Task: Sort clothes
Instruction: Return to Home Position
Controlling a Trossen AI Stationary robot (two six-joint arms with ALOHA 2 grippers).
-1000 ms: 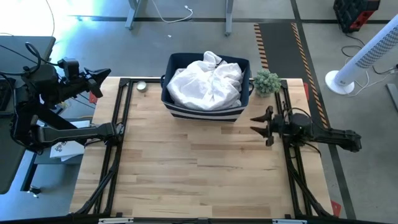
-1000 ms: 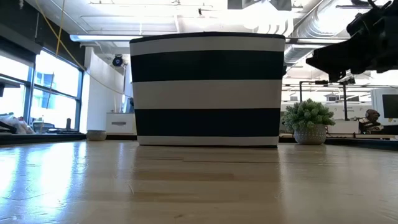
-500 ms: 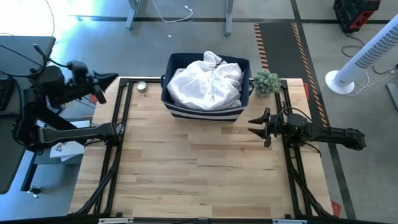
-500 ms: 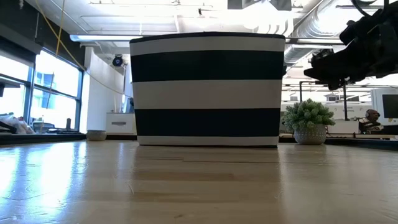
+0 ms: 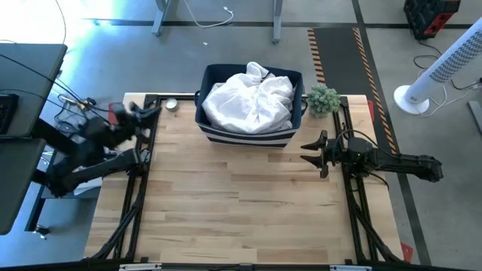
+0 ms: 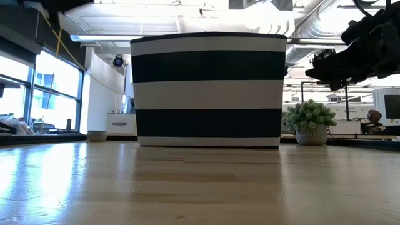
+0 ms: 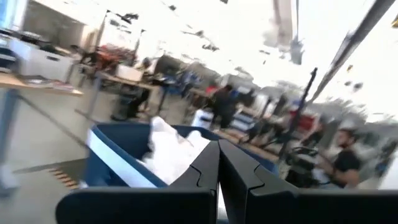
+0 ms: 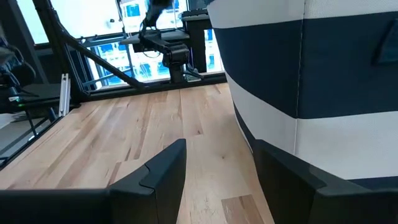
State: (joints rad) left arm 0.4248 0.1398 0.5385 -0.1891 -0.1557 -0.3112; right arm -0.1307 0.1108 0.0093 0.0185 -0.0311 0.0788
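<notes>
A navy bin with white stripes (image 5: 251, 132) stands at the table's far middle, and a heap of white clothes (image 5: 250, 98) fills it above the rim; the heap also shows in the left wrist view (image 7: 171, 155). No black or navy garment shows. My left gripper (image 5: 154, 111) is shut and empty above the table's far left corner, pointing toward the bin. My right gripper (image 5: 306, 153) is open and empty, held above the table just right of the bin's near right corner; in its wrist view (image 8: 214, 162) its fingers frame bare table beside the bin's wall (image 8: 311, 68).
A small potted plant (image 5: 323, 98) stands right of the bin at the far edge. A small round dish (image 5: 172, 105) lies at the far left corner. The wooden table top (image 5: 241, 203) in front of the bin is bare. People show in the room behind.
My left arm has swung from outside the table's left edge toward the table, and its gripper now sits over the far left corner, nearer the bin. My right gripper has hardly moved. The clothes and bin have not moved.
</notes>
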